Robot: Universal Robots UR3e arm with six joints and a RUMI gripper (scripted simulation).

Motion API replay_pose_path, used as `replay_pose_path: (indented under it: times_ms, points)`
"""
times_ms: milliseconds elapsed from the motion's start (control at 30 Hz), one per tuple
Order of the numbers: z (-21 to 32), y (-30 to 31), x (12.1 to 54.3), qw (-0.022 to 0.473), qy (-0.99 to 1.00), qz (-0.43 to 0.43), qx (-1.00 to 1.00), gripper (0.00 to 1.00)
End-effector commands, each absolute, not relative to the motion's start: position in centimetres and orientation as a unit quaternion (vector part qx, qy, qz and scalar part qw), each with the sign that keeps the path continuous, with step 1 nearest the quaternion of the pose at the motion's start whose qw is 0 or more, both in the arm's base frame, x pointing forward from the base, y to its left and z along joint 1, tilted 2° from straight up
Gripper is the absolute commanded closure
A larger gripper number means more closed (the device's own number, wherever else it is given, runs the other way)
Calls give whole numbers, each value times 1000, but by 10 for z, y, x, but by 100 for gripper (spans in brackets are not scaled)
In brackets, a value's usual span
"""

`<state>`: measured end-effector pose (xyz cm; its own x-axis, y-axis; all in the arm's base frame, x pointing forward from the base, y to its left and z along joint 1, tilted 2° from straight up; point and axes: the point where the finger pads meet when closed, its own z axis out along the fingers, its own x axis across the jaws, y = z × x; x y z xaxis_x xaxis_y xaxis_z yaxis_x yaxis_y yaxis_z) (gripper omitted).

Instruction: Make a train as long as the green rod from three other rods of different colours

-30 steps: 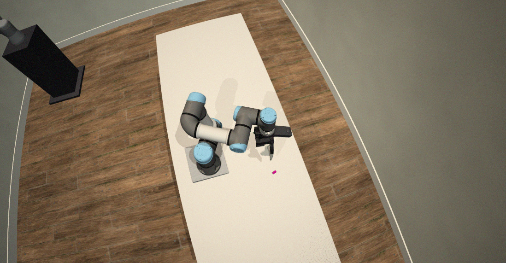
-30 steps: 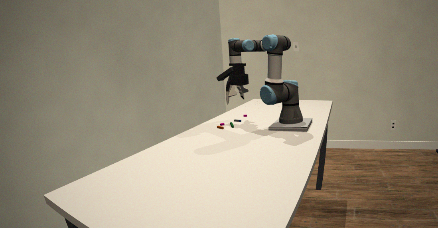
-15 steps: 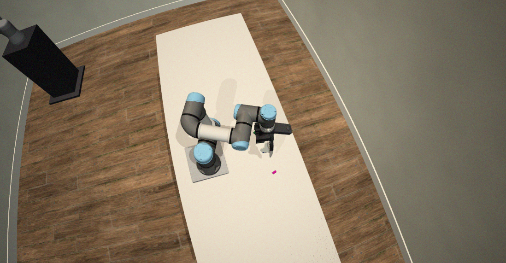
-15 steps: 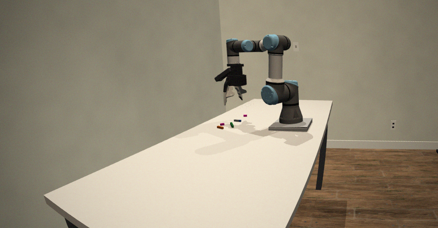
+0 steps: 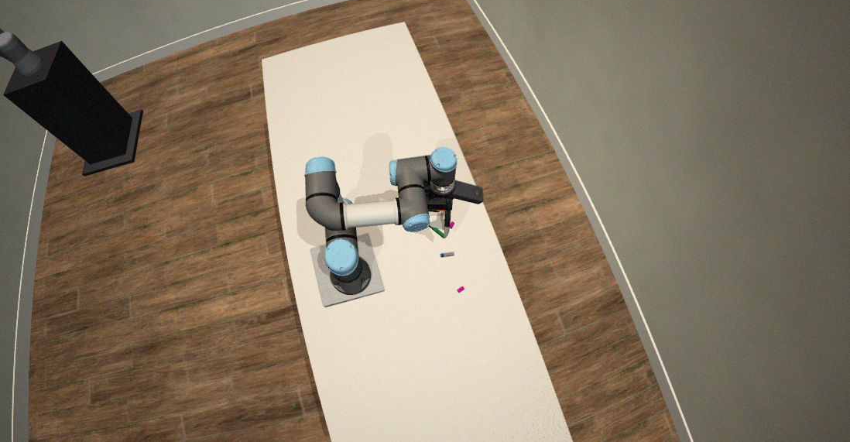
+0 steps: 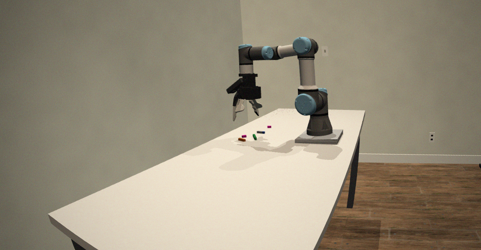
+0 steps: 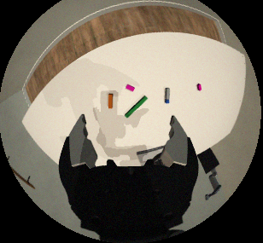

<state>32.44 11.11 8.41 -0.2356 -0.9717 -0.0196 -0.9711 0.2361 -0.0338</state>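
My gripper (image 6: 245, 117) (image 7: 128, 115) is open and empty, high above the table. A grey rod (image 5: 449, 254) (image 6: 258, 132) (image 7: 167, 93) and a blue rod (image 5: 442, 255) (image 6: 263, 132) (image 7: 166, 101) lie in line, end to end, touching or almost touching. The green rod (image 5: 438, 232) (image 6: 254, 136) (image 7: 136, 107) lies slantwise to one side. An orange rod (image 6: 242, 139) (image 7: 110, 101) lies beyond it, mostly hidden under the gripper in the top view. One magenta rod (image 5: 451, 224) (image 6: 244, 136) (image 7: 130, 88) lies between orange and green; another magenta rod (image 5: 460, 289) (image 6: 269, 127) (image 7: 199, 87) lies apart, past the grey rod.
The long cream table (image 5: 357, 100) (image 6: 188, 194) (image 7: 205, 61) carries all the rods. The arm's square base plate (image 5: 368, 293) (image 6: 304, 139) stands on the other side of it from the rods. A black pedestal (image 5: 77, 100) stands on the floor in the top view.
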Motion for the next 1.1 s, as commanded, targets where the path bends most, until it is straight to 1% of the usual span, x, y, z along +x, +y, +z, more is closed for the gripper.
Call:
replay_pose_path:
  times_ms: [0, 333, 367, 1067]
  points:
    - [79, 142, 326, 10, 804, -15, -595, 0]
    - [76, 161, 322, 10, 812, -15, -584, 0]
    - [76, 161, 322, 10, 812, -15, -584, 86]
    - [76, 161, 322, 10, 812, -15, -584, 86]
